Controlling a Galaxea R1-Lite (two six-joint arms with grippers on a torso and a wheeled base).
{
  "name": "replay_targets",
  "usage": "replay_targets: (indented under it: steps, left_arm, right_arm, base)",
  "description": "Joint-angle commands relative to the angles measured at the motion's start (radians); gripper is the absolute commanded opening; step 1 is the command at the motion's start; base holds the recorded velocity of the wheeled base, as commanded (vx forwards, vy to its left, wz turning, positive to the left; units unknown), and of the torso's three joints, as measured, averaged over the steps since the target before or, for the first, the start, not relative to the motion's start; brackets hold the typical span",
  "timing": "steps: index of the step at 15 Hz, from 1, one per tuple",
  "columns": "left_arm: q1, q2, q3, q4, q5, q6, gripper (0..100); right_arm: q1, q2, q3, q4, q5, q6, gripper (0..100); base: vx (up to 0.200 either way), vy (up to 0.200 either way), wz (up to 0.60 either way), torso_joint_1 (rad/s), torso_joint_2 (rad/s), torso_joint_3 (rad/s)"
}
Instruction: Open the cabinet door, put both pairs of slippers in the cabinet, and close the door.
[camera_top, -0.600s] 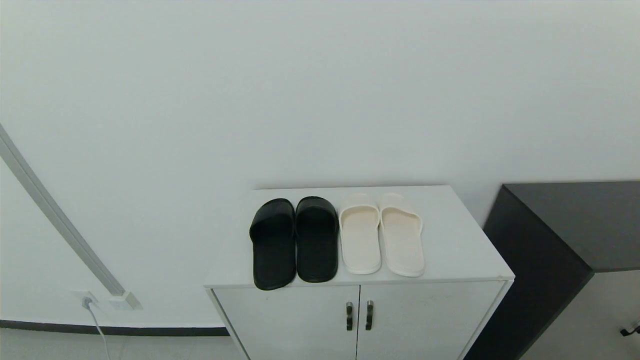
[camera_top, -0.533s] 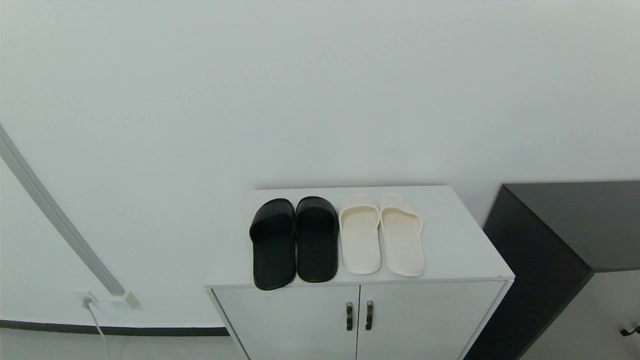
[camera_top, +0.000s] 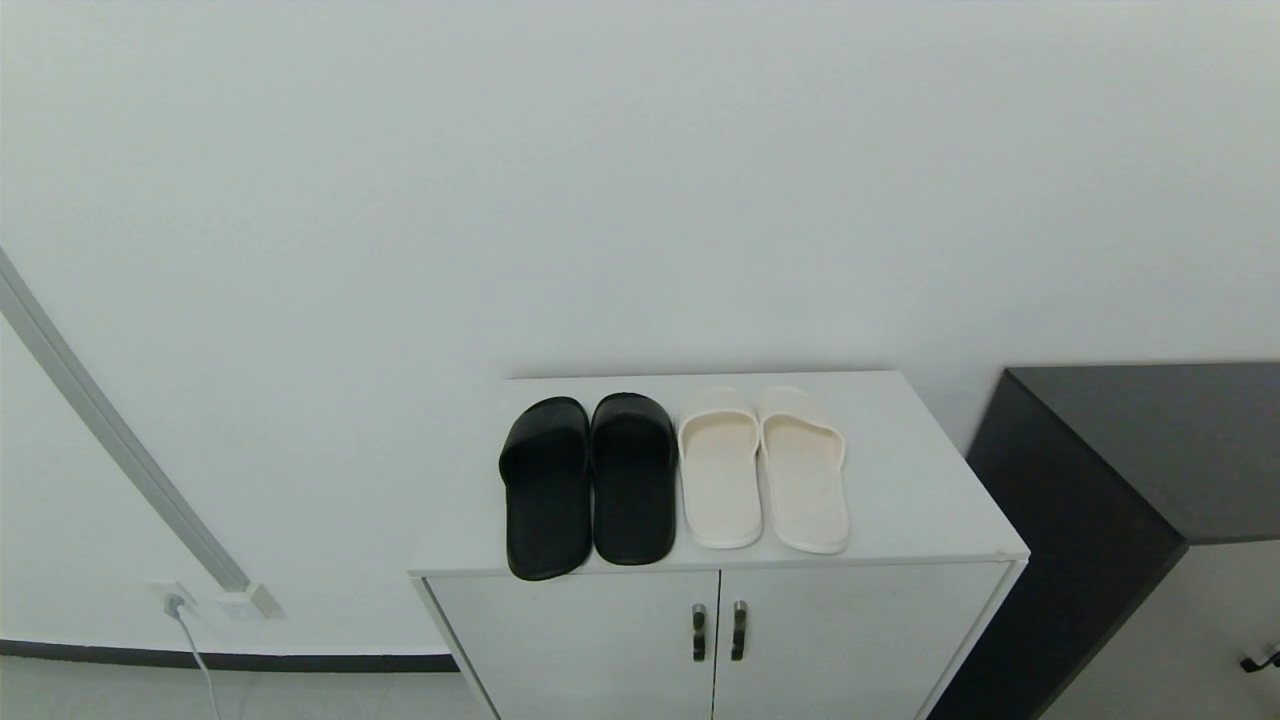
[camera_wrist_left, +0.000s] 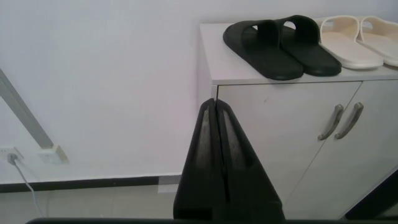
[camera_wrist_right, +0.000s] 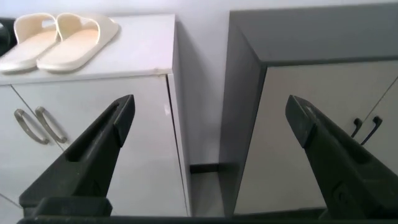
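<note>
White wall (camera_top: 640, 180) fills most of the room behind a low white cabinet (camera_top: 920, 500) pushed up against it. Both pairs of slippers sit on the cabinet's top, toes toward the wall: the black slippers (camera_top: 585, 490) on the left, heels at the front edge, and the cream slippers (camera_top: 765, 480) just beside them on the right, the two pairs touching. Below, both doors are shut, with the two metal handles (camera_top: 718, 631) side by side at the centre seam. A dark cabinet (camera_top: 1100, 520) stands close on the right, and a grey conduit (camera_top: 110, 430) slants down the wall to a socket (camera_top: 172, 600) with a cable plugged in.

The left gripper (camera_wrist_left: 216, 104) hangs in front of the cabinet's left corner, below its top, fingers pressed together on nothing. The right gripper (camera_wrist_right: 210, 106) faces the gap between the two cabinets, fingers spread wide apart and empty.
</note>
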Motion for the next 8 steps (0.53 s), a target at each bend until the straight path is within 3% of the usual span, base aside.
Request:
replay_targets:
  steps: [1,3,4,8]
  left_arm:
    - [0.0,0.0,0.0,0.0,-0.001,0.0,0]
    - [0.0,0.0,0.0,0.0,0.0,0.0,0]
    - [0.0,0.0,0.0,0.0,0.0,-0.002,0]
    - [0.0,0.0,0.0,0.0,0.0,-0.003,0]
  right_arm:
    - [0.009,0.162,-0.269,-0.031,-0.004,0.027,100]
    - [0.048,0.329,-0.312,0.067,0.005,0.009,100]
    - [0.058,0.48,-0.24,0.028,0.017,-0.045,100]
    - [0.173,0.86,-0.177,-0.335,0.042,0.015,100]
  base:
    - [0.0,0.0,0.0,0.0,0.0,0.0]
    - [0.0,0.0,0.0,0.0,0.0,0.0]
    - [0.0,0.0,0.0,0.0,0.0,0.0]
    - [0.0,0.0,0.0,0.0,0.0,0.0]
